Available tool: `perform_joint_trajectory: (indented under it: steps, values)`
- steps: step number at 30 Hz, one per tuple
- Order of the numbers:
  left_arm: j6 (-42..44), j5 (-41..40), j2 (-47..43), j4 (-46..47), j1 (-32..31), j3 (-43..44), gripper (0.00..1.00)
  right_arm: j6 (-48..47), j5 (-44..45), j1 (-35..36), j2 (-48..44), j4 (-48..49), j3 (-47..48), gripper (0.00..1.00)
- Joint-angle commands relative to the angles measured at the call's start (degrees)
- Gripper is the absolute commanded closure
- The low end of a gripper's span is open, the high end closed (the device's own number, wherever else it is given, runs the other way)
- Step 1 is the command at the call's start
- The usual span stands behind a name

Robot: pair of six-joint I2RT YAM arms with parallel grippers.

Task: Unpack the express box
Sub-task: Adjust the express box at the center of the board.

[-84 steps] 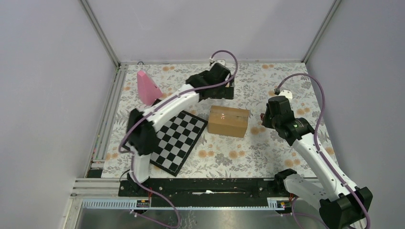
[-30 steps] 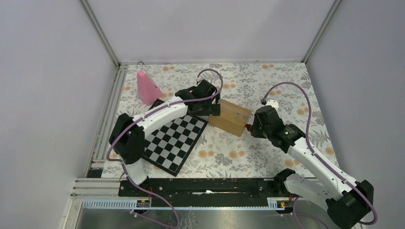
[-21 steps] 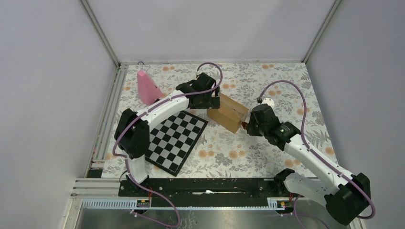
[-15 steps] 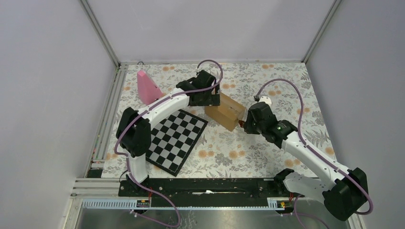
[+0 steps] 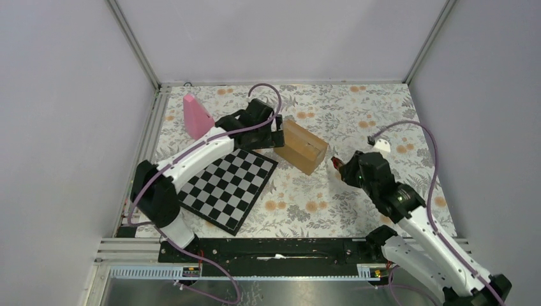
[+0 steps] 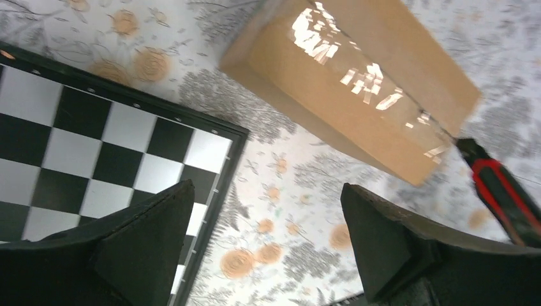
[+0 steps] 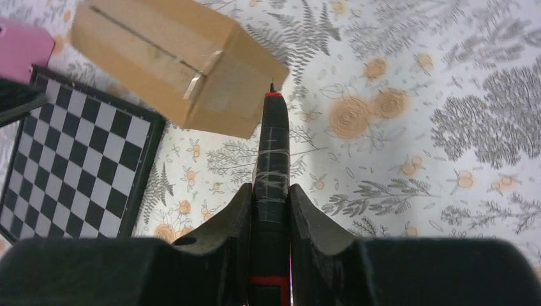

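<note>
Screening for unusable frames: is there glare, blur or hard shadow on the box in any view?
Left wrist: white glare patches on the box's taped top, and its right corner and the cutter look slightly soft. Right wrist: box and cutter sharp, no glare, only a faint shadow beside the box. Top external: even light, no glare on the box.

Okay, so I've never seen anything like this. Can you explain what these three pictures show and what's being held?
These are two white robot arms mounted side by side, each ending in a two-finger gripper. The wide picture comes from a fixed camera above and behind them. The other two come from a camera on each wrist. On the floral tablecloth lie a brown express box, a chessboard and a pink cone-like object. The left gripper is open and empty. The right gripper holds a black-and-red box cutter, aimed at the box.
</note>
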Motion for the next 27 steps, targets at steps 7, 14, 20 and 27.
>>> perform_joint_trajectory:
  steps: [7, 14, 20, 27]
  values:
    - [-9.25, 13.74, -4.31, 8.45, -2.7, -1.86, 0.03, 10.11, -8.24, -13.47, -13.57, 9.53, -11.4, 1.0]
    - [-13.41, 16.55, -2.64, 12.25, -3.72, -3.82, 0.03, 14.17, -30.43, -27.55, -10.21, 20.68, -16.02, 1.0]
    - [-18.01, 17.35, -0.59, 15.77, -4.37, -5.61, 0.03, 15.41, -49.62, -41.94, -4.99, 26.18, -18.33, 1.0]
    - [-21.51, 14.93, 4.15, 19.03, -3.55, -3.62, 0.03, 13.38, -48.47, -42.07, -5.57, 22.61, -16.95, 1.0]
